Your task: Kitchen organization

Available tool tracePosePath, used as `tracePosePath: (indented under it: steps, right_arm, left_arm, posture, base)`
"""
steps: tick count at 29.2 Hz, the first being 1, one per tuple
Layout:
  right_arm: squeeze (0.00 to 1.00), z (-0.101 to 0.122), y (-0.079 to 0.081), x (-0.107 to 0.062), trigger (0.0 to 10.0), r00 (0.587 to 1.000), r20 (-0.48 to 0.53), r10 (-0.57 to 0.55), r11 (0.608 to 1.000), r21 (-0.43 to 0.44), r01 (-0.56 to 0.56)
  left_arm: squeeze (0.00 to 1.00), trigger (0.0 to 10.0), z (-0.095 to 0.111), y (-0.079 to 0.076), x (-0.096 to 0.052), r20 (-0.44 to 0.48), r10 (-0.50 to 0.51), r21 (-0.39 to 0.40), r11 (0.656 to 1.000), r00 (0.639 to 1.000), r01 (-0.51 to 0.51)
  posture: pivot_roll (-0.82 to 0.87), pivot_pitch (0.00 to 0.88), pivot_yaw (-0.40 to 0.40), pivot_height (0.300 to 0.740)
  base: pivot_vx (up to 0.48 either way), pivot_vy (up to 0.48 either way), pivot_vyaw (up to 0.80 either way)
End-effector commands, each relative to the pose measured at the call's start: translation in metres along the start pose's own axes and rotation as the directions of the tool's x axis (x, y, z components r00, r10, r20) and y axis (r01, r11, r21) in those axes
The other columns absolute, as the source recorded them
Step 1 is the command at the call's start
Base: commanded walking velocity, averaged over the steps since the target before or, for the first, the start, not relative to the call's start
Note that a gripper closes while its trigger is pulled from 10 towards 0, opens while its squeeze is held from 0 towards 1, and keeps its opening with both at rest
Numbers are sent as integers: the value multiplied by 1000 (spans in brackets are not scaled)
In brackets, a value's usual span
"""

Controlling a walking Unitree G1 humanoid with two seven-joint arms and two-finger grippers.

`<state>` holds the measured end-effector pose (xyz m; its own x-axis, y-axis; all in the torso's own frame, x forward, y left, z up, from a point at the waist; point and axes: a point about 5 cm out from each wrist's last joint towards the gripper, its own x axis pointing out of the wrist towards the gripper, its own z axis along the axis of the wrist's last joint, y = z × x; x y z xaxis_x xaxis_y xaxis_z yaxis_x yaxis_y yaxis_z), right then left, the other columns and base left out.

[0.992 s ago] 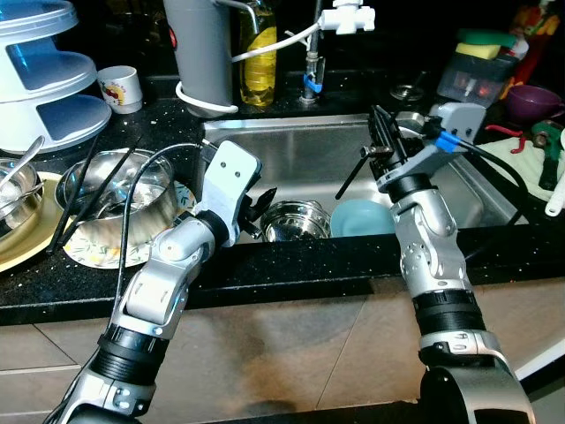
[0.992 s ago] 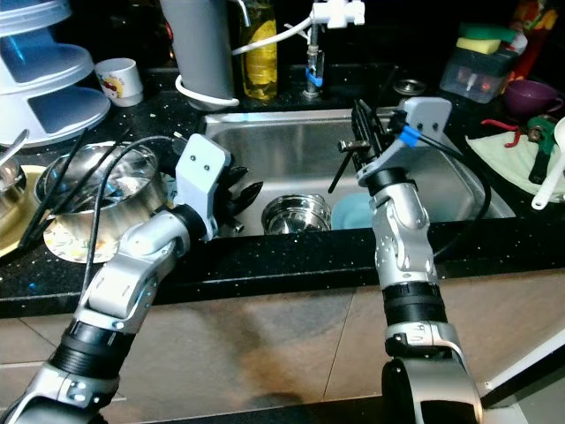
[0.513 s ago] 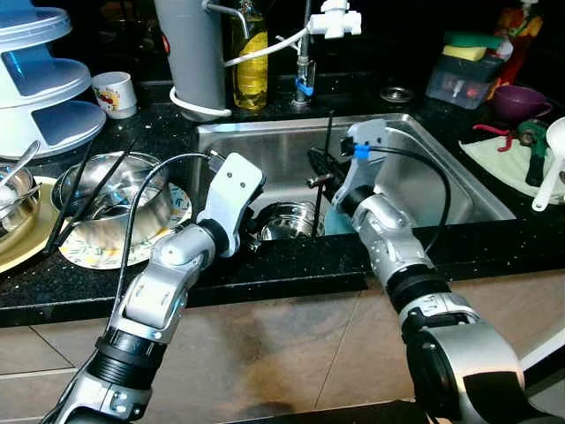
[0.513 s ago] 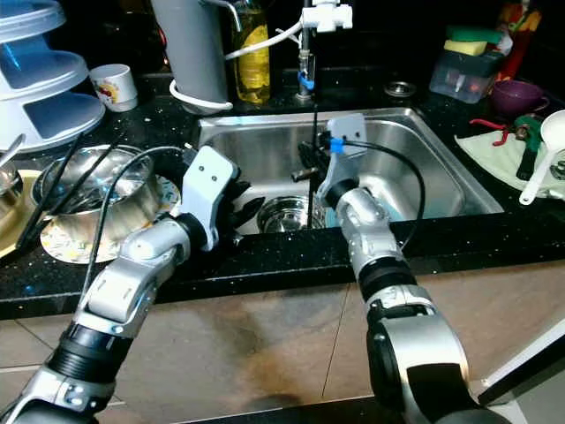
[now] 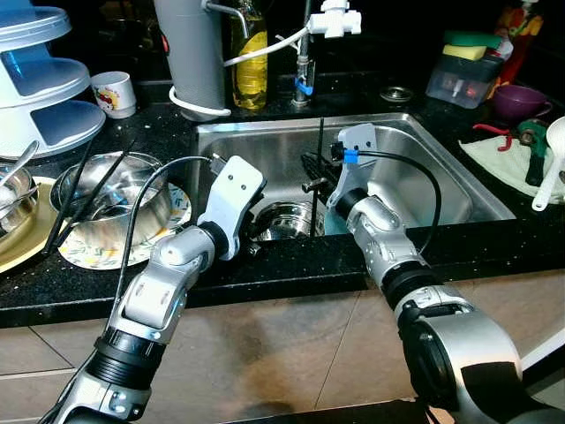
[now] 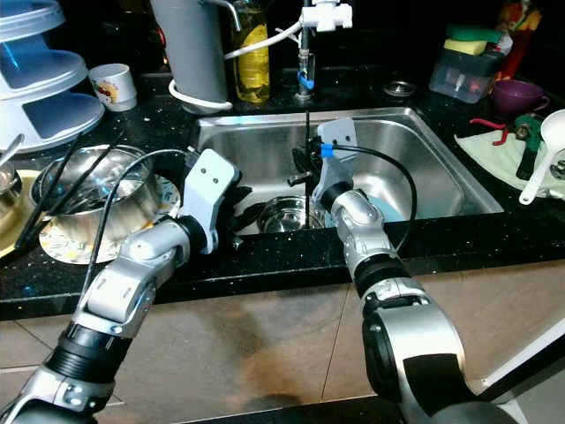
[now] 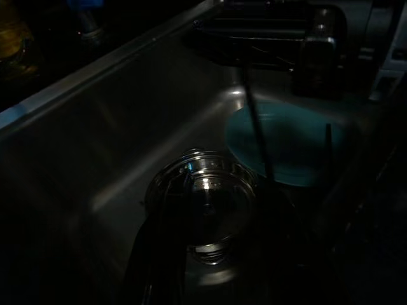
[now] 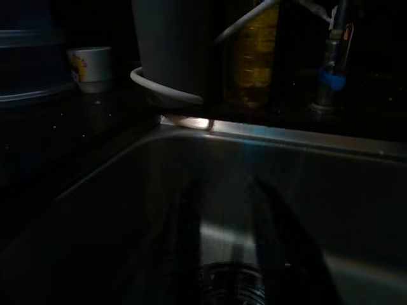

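Note:
In the steel sink (image 5: pixel 265 150) sit a small steel pot (image 5: pixel 284 221) and a light blue plate (image 7: pixel 286 143) beside it. My right gripper (image 5: pixel 311 175) hangs over the sink between them, shut on a thin black chopstick (image 5: pixel 320 141) that stands nearly upright, its lower end near the plate's rim. My left gripper (image 5: pixel 253 231) reaches over the sink's front left edge. It is open just above the pot (image 7: pixel 203 210), with nothing between its fingers.
On the left counter a steel bowl (image 5: pixel 115 199) holding several chopsticks (image 5: pixel 84 185) rests on a patterned plate. Behind it stand a tiered rack (image 5: pixel 44 79), a cup (image 5: pixel 115 93), a grey cylinder (image 5: pixel 194 53), an oil bottle (image 5: pixel 249 53) and the faucet (image 5: pixel 305 53). A purple bowl (image 5: pixel 516 99) and a ladle (image 5: pixel 552 159) lie to the right.
My right arm has swung left across the sink with the chopstick, which has turned from slanted to upright. My left gripper has sunk a little toward the pot. The camera has shifted.

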<state>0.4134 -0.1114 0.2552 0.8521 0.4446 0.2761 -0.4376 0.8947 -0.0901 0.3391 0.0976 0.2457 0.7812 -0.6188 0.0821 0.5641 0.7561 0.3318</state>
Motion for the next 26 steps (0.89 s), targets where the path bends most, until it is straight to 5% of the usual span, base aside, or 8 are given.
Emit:
tracePosePath:
  steps: [1, 2, 3, 15, 18, 19, 22, 26]
  right_arm:
    - [953, 4, 0, 2, 10000, 1000, 15, -7, 1000, -12, 7]
    - [953, 5, -1, 2, 10000, 1000, 21, -13, 1000, -14, 13]
    - [0, 11, -4, 3, 10000, 998, 51, -30, 999, -15, 31]
    - [0, 48, -21, -3, 10000, 940, 326, -104, 960, 281, 9]
    - [0, 51, -9, -19, 10000, 916, 400, 42, 878, 422, -225]
    - [0, 51, 7, -44, 10000, 872, 452, 186, 777, 476, -412]
    - [0, 39, 19, -80, 10000, 822, 463, 333, 653, 516, -555]
    - [0, 25, 24, -110, 10000, 802, 422, 424, 596, 537, -598]
  left_arm:
    - [0, 10000, -1, -2, -1, -9, -16, 1, 1000, 1000, 16]
    - [0, 10000, -1, -2, -1, -9, -16, 2, 1000, 1000, 16]
    - [0, 10000, 1, -2, -1, 0, -11, 5, 1000, 1000, 11]
    - [0, 10000, 25, -8, -16, 197, -70, -148, 984, 978, 100]
    - [0, 10000, 30, -17, -34, 266, -169, -200, 953, 949, 226]
    - [0, 10000, 30, -25, -48, 288, -262, -207, 922, 921, 327]
    - [0, 10000, 30, -32, -63, 293, -358, -219, 878, 887, 427]
    - [0, 10000, 22, -34, -77, 222, -459, -207, 840, 860, 501]
  posture:
    - [3, 165, 3, 740]
    - [3, 165, 3, 740]
    - [3, 165, 3, 740]
    - [4, 166, -6, 740]
    - [-7, 170, -4, 740]
    - [-9, 172, -3, 740]
    - [-18, 176, -5, 740]
    - [-18, 176, -7, 740]
  base:
    - [0, 0, 0]
    - [0, 0, 0]
    - [0, 0, 0]
    - [0, 0, 0]
    - [0, 0, 0]
    - [0, 0, 0]
    - [0, 0, 0]
    - [0, 0, 0]
